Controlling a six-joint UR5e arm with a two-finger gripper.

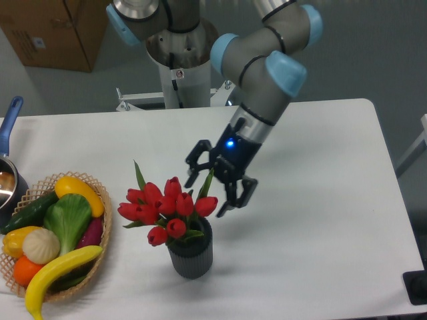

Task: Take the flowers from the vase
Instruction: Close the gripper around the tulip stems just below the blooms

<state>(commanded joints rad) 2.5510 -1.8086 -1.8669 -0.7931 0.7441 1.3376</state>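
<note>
Pincer (212,189) hangs w/ fingers spread, nothing gripped — you see it just above the upper-right edge of the flowers (167,207). Flowers sit in the vase (191,253), upright on the counter (313,220) — basket (50,237) w/ veg at left.

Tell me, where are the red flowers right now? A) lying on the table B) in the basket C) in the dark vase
C: the flowers stand in the vase, while the open end effector hangs just above their right side, holding nothing.
</note>
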